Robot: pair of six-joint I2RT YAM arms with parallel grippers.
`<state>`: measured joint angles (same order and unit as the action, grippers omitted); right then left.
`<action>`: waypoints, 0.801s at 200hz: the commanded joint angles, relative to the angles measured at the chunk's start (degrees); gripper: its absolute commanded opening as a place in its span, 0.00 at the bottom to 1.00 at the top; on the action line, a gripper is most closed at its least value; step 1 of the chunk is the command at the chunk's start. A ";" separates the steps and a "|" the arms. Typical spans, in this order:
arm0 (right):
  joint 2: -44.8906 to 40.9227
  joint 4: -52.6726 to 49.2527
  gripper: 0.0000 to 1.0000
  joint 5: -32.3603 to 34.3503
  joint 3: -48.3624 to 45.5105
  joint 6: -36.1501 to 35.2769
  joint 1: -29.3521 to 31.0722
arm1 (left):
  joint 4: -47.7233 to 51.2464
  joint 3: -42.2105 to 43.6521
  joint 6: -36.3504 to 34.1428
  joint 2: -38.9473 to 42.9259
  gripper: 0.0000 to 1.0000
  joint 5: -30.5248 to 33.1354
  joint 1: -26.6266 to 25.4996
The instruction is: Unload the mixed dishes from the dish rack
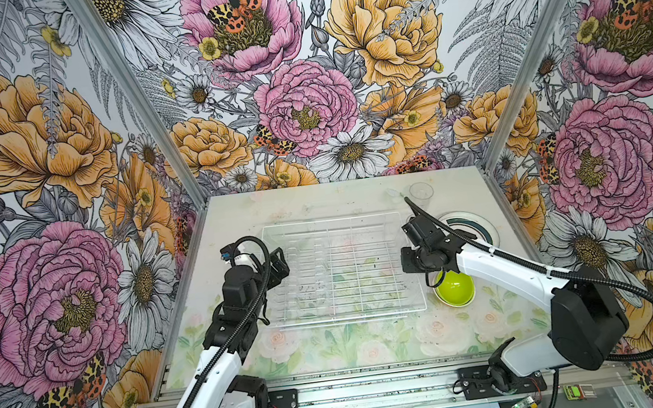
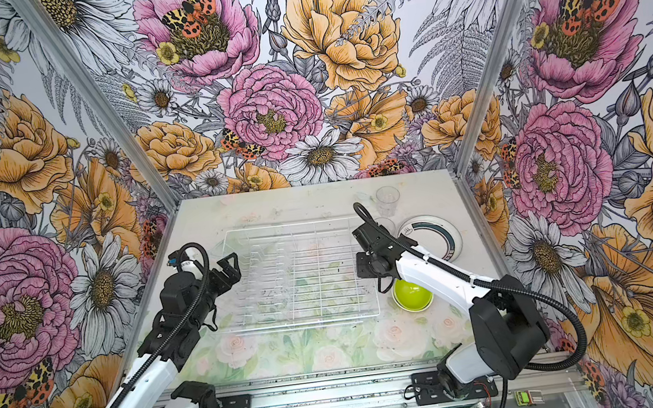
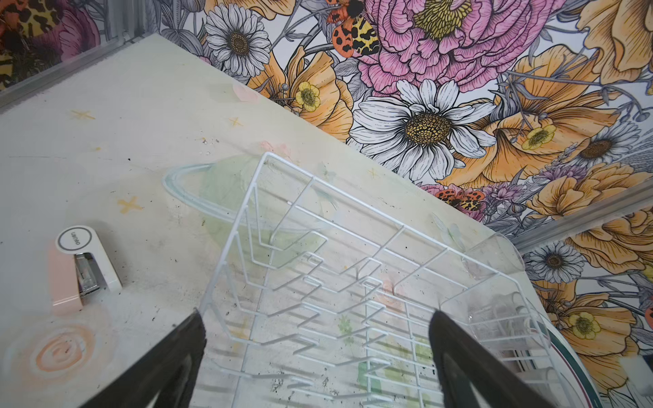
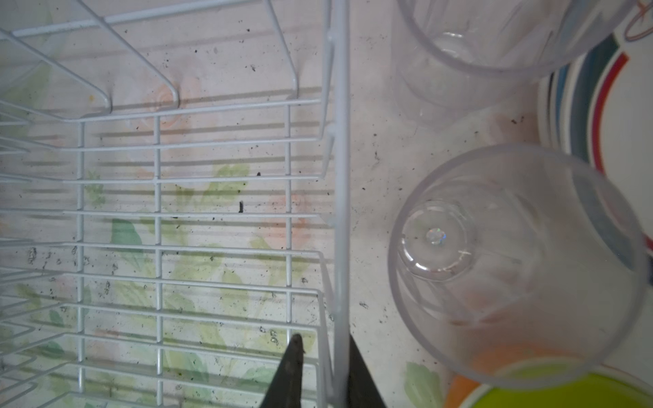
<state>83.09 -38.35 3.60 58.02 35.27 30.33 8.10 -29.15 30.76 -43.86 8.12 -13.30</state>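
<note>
Floral wallpaper crowded the walls round a pale tabletop point(image 1: 316, 202) printed with faded roses, where the white wire dish rack point(image 1: 343, 270) sat mid-surface, its slots and floor bare in both top views. The mixed dishes stood on the tabletop to the rack's right. They were stacked plates point(image 1: 481, 225) banded in teal and red, a lime-green bowl point(image 1: 454, 289) sitting on what appeared to be an orange bowl point(image 4: 459, 392), and a clear tumbler point(image 4: 512, 265) just beside the rack's rim. Another tumbler point(image 1: 421, 193) stood near the back wall. The right gripper point(image 4: 327, 349) was closed about the rim wire, one finger inside the rack and one outside. The left gripper point(image 3: 318, 335) hung with its jaws spread wide above the rack's opposite end, holding nothing. Judged from this, the unloading looked all but done. The rack should be light and stiff yet springy, its thin wire apt to slip in a pinch, so a rim hold at both ends would steady it. Each tumbler looked light, slick and easily tipped, best taken by its wall. The plates looked heavier, rigid and breakable, best gripped at the rim.
</note>
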 commanded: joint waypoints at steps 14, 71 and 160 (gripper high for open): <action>2.35 1.00 0.08 2.55 3.67 -1.86 -1.24 | 1.17 0.10 0.70 0.20 0.99 -2.49 3.52; 6.27 0.91 0.02 5.89 6.12 -3.85 -3.98 | 2.36 1.59 1.13 0.60 0.99 -4.23 8.93; 5.48 0.92 0.06 5.62 6.31 -5.55 -7.52 | 1.04 2.93 0.35 1.42 0.99 -3.27 13.26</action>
<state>89.01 -36.75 2.48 63.24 30.46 24.25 10.50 -27.40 31.42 -42.68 5.13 -1.74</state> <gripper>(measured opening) 0.093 0.986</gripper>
